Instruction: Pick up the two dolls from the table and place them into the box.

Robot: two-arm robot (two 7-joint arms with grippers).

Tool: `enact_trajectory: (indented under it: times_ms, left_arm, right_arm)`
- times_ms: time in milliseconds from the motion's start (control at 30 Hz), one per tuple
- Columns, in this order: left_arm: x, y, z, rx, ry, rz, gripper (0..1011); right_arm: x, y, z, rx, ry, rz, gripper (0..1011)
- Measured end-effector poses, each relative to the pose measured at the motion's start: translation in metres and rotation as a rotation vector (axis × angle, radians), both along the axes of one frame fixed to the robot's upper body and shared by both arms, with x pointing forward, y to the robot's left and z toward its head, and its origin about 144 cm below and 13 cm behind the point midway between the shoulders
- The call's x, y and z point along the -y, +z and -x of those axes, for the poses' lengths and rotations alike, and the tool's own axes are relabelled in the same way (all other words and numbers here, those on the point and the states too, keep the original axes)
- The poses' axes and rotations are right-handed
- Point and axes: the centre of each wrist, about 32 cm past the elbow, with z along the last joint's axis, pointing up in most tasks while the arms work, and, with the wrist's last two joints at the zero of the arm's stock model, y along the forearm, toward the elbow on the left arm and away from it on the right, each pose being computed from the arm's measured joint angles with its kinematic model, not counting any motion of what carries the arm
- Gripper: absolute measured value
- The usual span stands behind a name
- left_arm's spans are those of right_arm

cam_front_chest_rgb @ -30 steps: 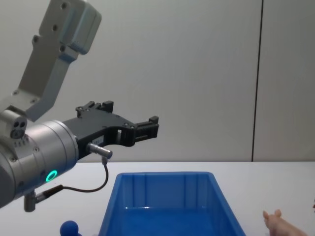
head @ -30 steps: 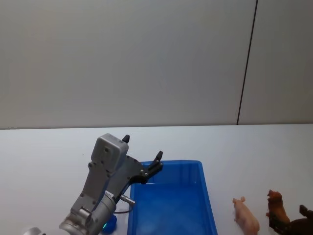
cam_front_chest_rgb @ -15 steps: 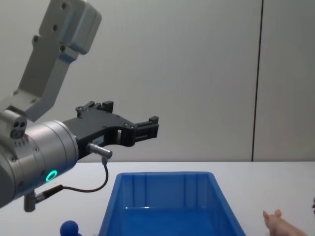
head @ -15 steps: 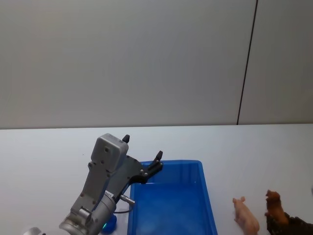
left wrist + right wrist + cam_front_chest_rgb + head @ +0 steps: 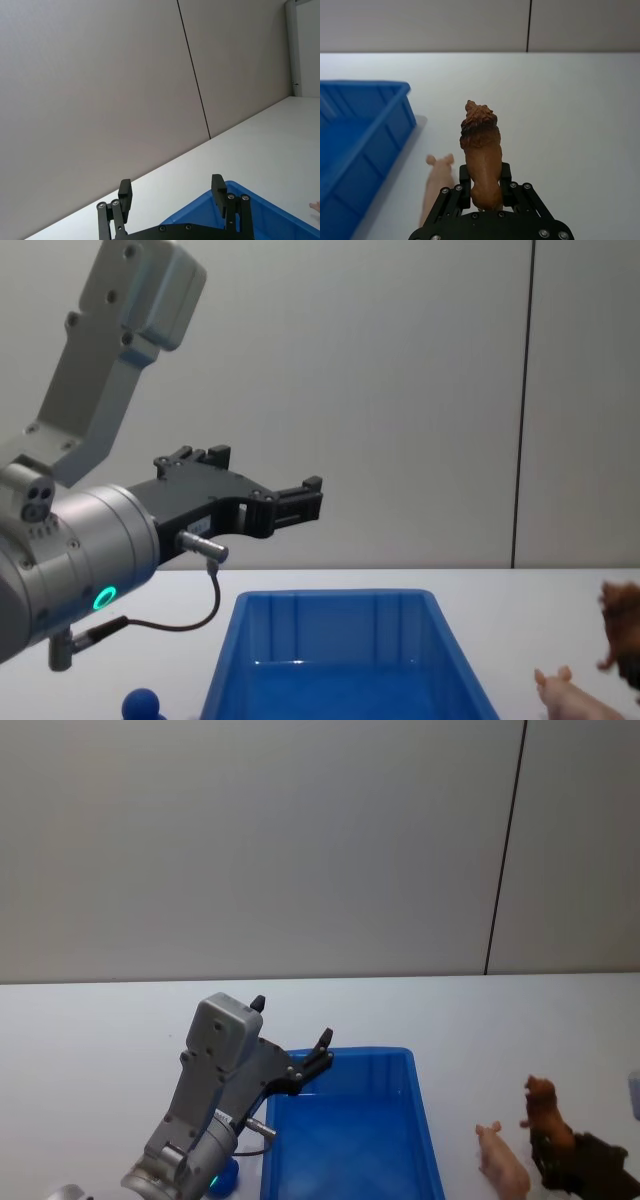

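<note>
At the table's (image 5: 100, 1030) right side, near the front edge: right gripper (image 5: 560, 1165) is clamped on the dark brown doll (image 5: 543, 1112). In the right wrist view, the 2 black fingers (image 5: 464, 176) press against the doll's hindquarters, 1 on each flank, with the gripper (image 5: 485, 181) midway and the brown doll (image 5: 481, 145) pointing head-first away from the wrist. In the chest view, the brown doll (image 5: 622, 625) sits at the right edge, higher than the pig.

Pink pig doll (image 5: 503, 1160) lies on the tabletop between the box and the right gripper, touching neither. In the right wrist view, the pig (image 5: 437, 185) is just beside the held doll, snout end toward the far side. In the chest view, only its front part (image 5: 565, 695) is in frame.

Blue box (image 5: 425, 1130) stands on the table at centre, with nothing visible inside it. Its ribbed wall (image 5: 340, 625) faces the chest camera, and its corner rim (image 5: 370, 85) lies near the pig.

Left gripper (image 5: 292, 1020) hangs over the box's far-left corner, well above the rim in the chest view (image 5: 265, 472). Jaws are spread wide, with nothing between them (image 5: 171, 185). Box rim (image 5: 250, 207) shows under 1 finger.
</note>
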Motion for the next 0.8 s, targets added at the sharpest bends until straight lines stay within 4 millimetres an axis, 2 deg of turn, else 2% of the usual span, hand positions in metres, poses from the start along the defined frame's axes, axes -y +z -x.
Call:
enact_trajectory:
  times_ms: [433, 800]
  left_arm:
    - [0.0, 0.0, 0.0, 0.0, 0.0, 0.0, 1001]
    - [0.0, 0.0, 0.0, 0.0, 0.0, 0.0, 1001]
  right_arm:
    - [-0.024, 0.033, -0.013, 0.126, 0.118, -0.018, 322]
    - [-0.048, 0.046, -0.03, 0.153, 0.261, -0.038, 322]
